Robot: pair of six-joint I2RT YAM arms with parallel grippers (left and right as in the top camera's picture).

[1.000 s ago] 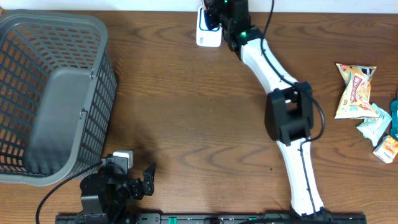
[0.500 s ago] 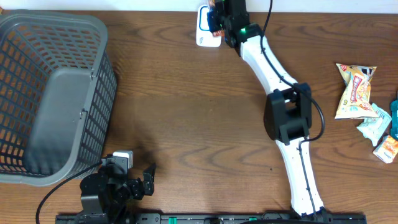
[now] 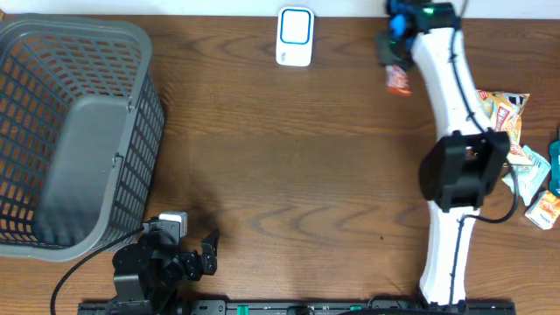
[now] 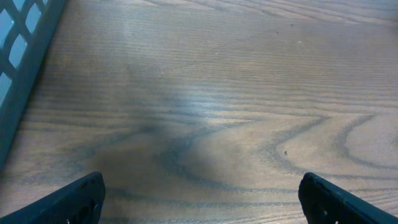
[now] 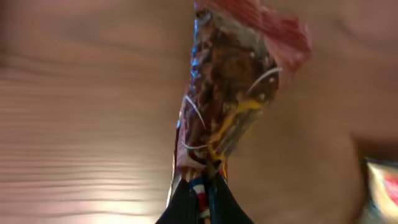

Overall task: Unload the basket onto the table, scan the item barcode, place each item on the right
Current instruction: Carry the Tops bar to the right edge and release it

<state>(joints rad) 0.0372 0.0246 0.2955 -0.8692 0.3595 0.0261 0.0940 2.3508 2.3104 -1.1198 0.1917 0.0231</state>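
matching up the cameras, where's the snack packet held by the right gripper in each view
overhead: snack packet at top right, hanging from the right gripper, right of the white scanner
left wrist: not in it, only table and the basket edge
right wrist: fills the middle, pinched at its lower end
shared landmark: the brown wooden table, in all three

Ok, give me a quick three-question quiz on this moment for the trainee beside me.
1. True or false: the right gripper is shut on the snack packet.
2. In the overhead view, the scanner sits: A, left of the held packet; B, right of it; C, directly beneath it.
3. Fill in: the left gripper is ____ and holds nothing.
Key: 1 true; 2 A; 3 open.
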